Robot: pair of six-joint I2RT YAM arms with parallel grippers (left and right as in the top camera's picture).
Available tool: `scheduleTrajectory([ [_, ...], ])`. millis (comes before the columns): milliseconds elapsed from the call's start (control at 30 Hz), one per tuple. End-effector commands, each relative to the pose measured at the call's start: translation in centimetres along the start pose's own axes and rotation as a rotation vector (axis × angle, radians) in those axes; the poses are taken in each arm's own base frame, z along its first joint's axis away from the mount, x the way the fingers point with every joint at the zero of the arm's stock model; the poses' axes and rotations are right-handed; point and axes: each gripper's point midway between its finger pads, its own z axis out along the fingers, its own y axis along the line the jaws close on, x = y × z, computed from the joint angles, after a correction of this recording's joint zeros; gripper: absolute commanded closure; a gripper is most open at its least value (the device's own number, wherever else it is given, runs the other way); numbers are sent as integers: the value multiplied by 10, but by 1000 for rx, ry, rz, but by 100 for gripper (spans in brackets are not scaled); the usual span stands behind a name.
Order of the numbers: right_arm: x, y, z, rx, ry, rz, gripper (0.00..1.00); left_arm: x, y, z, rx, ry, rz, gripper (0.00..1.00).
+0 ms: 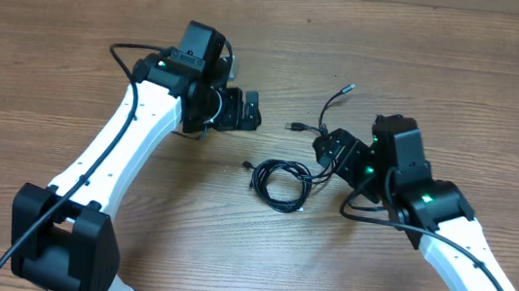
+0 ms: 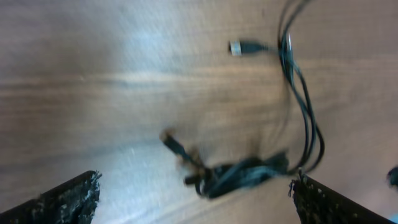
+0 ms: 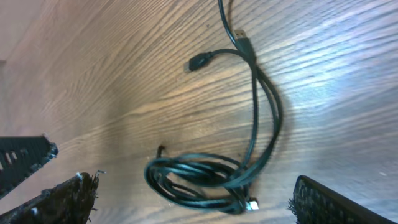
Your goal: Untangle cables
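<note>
Gaping wide above the cables [image 1: 285, 183]: both grippers stand fully spread and grip nothing.

In the right wrist view, the right gripper [image 1: 326, 149] shows rough, black, foam-like pads [image 3: 68, 199] at either edge of the frame. The thin, glossy black cords lie between and just beyond them as a flat oval coil (one small metal plug at its near rim), with two strands looping up to further plugs. The left gripper [image 1: 252, 111], its pads [image 2: 336, 202] equally coarse, looks onto the same bundle, blurred. Overhead, the coil rests on the brown wood-grain table [image 1: 464, 71] between the two grippers, nearer the right one and apart from both.
</note>
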Motion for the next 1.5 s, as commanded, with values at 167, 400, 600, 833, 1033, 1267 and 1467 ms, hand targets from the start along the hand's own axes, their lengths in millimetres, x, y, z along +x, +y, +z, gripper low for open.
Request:
scheduleTrajectory([
  [167,-30,-24,-32,25,-94,63,0,28,-21,9,34,130,-494,0],
  [400,-36,-35,-45,39,-125,102,0,42,-39,16,-20,170,-1069,0],
  [600,-33,-38,-45,53,-113,76,0,52,-65,37,-47,143,-1149,0],
  [833,-29,-41,-44,66,-98,81,0,72,-63,81,-170,158,-1144,16],
  [1033,-28,-42,-44,69,-93,82,0,69,-59,113,-181,155,-1066,60],
  [1267,-21,-44,-44,74,-60,88,0,9,-76,104,41,24,-667,96],
  [1467,-16,-23,-43,-32,-17,-55,0,-31,-87,50,200,-91,-322,96],
])
